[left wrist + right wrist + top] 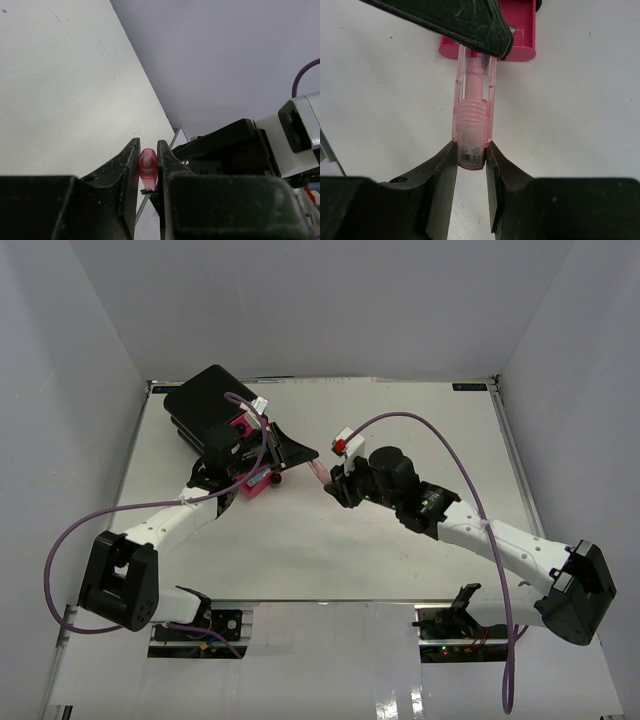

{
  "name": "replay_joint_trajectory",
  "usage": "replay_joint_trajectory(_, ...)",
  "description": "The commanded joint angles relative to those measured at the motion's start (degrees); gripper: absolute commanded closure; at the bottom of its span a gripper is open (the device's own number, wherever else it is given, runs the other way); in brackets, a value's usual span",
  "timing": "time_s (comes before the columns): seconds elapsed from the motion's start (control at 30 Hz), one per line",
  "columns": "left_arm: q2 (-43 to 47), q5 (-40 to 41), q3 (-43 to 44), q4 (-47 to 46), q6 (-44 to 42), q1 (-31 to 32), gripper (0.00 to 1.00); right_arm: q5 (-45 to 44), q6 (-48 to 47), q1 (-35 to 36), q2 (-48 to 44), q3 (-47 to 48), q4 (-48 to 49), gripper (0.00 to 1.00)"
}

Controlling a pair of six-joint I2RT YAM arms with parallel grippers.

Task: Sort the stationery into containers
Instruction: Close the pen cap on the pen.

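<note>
While both grippers meet over the middle of the white table (pixel 400 560), the thing between them is a pink pen (pixel 472 110). It has a see-through pink shell, and inside it sits a paler, ridged core that narrows to a thinner neck. Its rounded, glassy pink tip (pixel 148 167) shows in the left wrist view.

The right gripper (pixel 470 150) is opening around the butt end of the pen, one black finger on each side. The barrel runs straight out from those fingers, away from the wrist. The left gripper (pixel 148 146) is pinched almost fully together on the other end, so the pink tip pokes up through the narrow slit between its fingers. From above, the pen (pixel 317 472) bridges the short gap between the left gripper (pixel 295 453) and the right gripper (pixel 330 483), and it is off the tabletop.

Just past the pen's far end, a pink drawer (pixel 520 35) lies out on the table, close by the left arm (pixel 255 483). The black box (pixel 205 400) stands behind it at the far left corner.

A small white label with a barcode wraps the pen's butt end, right at the right fingers. Its print is too small to read.
</note>
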State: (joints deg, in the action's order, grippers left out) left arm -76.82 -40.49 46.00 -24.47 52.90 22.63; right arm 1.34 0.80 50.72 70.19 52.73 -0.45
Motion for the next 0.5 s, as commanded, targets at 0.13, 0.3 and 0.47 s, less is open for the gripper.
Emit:
replay_joint_trajectory(0.13, -2.2, -2.2, 1.0, 2.1, 3.9, 1.9, 0.96, -3.5, -4.0, -0.3, -3.5, 8.0, 8.9, 0.57)
replay_joint_trajectory(0.3, -2.5, -1.1, 1.9, 3.1, 2.9, 1.9, 0.96, -4.1, -4.6, -0.8, -4.4, 9.0, 6.1, 0.5)
replay_joint_trajectory(0.47, -4.0, -1.7, 3.7, 2.2, 4.0, 1.8, 0.96, -5.0, -4.8, -1.9, -6.0, 8.5, 4.2, 0.41)
